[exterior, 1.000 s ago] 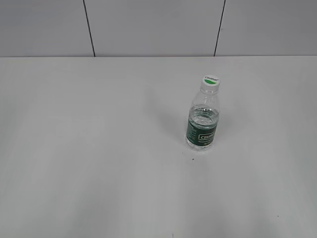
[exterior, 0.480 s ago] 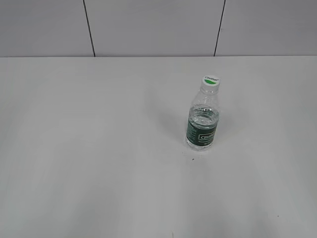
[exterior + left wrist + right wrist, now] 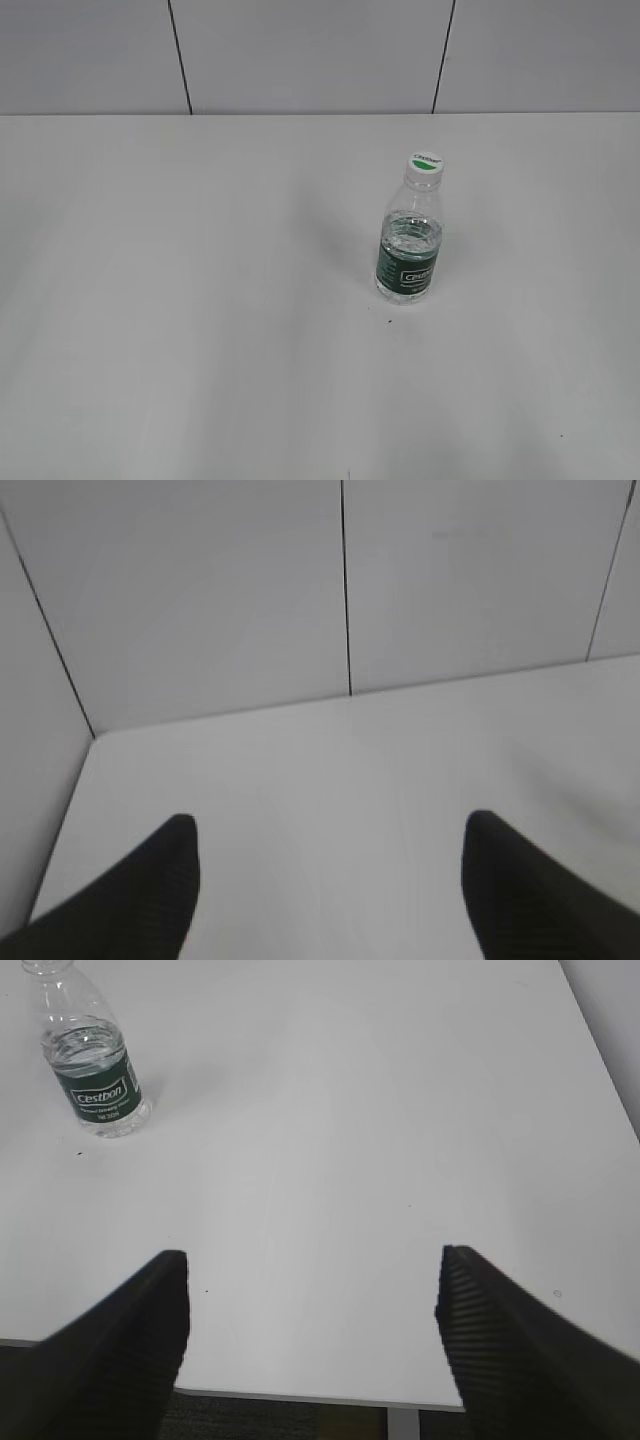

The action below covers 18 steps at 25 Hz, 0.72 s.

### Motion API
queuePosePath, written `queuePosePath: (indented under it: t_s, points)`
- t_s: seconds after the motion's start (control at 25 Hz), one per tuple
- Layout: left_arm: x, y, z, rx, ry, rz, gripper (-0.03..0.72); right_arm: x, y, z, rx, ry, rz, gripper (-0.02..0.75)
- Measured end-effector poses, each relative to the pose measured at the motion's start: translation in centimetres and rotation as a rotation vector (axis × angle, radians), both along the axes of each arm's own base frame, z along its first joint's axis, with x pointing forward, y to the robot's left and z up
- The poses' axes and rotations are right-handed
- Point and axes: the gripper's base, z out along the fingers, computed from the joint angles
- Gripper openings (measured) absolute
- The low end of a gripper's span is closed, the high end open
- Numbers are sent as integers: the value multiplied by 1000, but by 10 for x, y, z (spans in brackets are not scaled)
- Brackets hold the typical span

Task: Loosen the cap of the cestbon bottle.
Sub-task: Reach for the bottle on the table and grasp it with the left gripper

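Observation:
The cestbon bottle [image 3: 408, 250] stands upright on the white table, right of centre in the exterior view, clear with a dark green label. Its white cap [image 3: 426, 163] with a green mark sits on top. The bottle also shows in the right wrist view [image 3: 92, 1065] at the top left, its cap cut off by the frame edge. My right gripper [image 3: 312, 1265] is open and empty, far from the bottle near the table's front edge. My left gripper [image 3: 330, 825] is open and empty over bare table near a wall corner. Neither gripper shows in the exterior view.
The white table [image 3: 200, 300] runs back to a grey panelled wall [image 3: 300, 50]. In the right wrist view the table's front edge [image 3: 300, 1397] lies just below the jaws. A wall [image 3: 30, 730] bounds the table on the left in the left wrist view.

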Motion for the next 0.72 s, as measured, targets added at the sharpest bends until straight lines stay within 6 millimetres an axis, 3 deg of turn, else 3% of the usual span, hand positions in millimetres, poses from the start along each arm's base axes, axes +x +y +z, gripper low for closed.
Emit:
queuePosePath:
  t_s: [0.16, 0.32, 0.72]
  points:
    - [34, -4, 23, 31, -84, -15, 496, 0, 0, 0, 0, 0, 0, 588]
    - [76, -9, 30, 35, -119, -26, 496, 0, 0, 0, 0, 0, 0, 588]
    - [191, -23, 10, 101, -172, -59, 496, 0, 0, 0, 0, 0, 0, 588]
